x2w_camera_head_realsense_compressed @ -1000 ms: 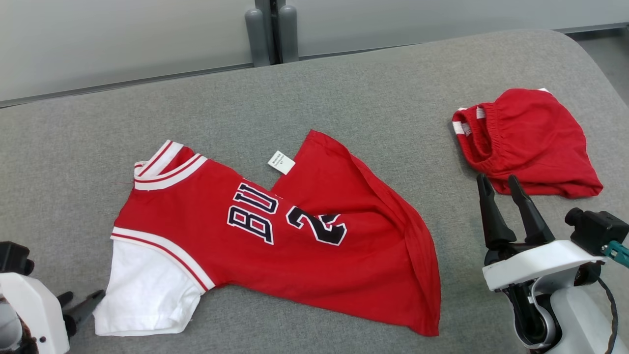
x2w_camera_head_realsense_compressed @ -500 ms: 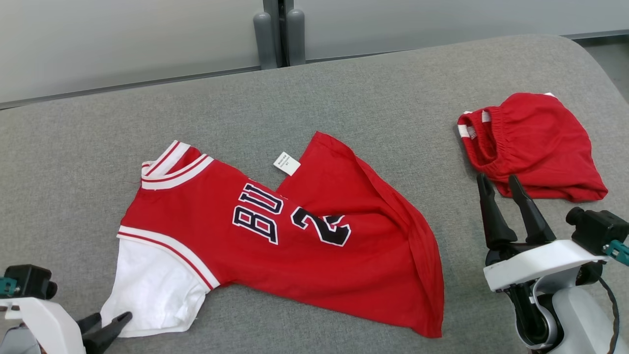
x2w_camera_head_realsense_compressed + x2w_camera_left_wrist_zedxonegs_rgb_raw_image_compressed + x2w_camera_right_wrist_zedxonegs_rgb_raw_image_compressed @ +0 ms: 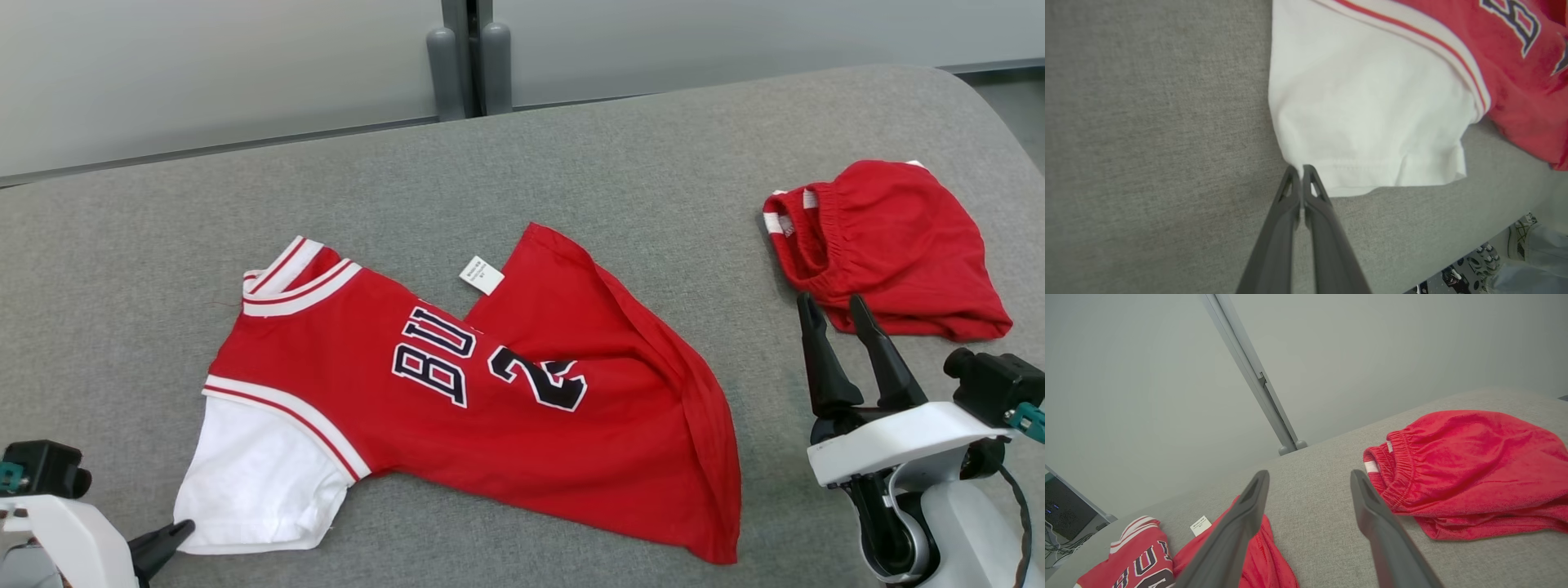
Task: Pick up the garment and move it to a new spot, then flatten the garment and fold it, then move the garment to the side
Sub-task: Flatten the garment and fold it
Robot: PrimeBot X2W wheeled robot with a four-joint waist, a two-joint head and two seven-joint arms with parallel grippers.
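Lying spread on the grey cloth-covered bench (image 3: 571,163), the red jersey (image 3: 490,408) shows its front with dark lettering edged in white, its striped collar toward the robot's left and its hem fanned toward the right. A small white label (image 3: 482,274) sticks out at the jersey's far edge. The white sleeve (image 3: 253,482) sits at the near left corner of the garment, flat on the bench.

The left gripper (image 3: 1302,168) has its two dark fingers pressed together, tips meeting right at the lower corner of the white sleeve's hem; in the left wrist view the cloth edge sits at the fingertips, but whether any fabric is pinched between them cannot be told. In the head view that left gripper (image 3: 175,532) pokes in from the bottom left, its tip touching the sleeve's corner.

The right gripper (image 3: 833,306) stands with its fingers spread apart and nothing between them, pointing away from the robot, just in front of a crumpled pair of red shorts (image 3: 890,245) that rests on the right part of the bench, well apart from the jersey. In the right wrist view the elastic waistband of the shorts (image 3: 1461,469) faces the open fingers, and a pale wall (image 3: 1147,375) rises behind the bench
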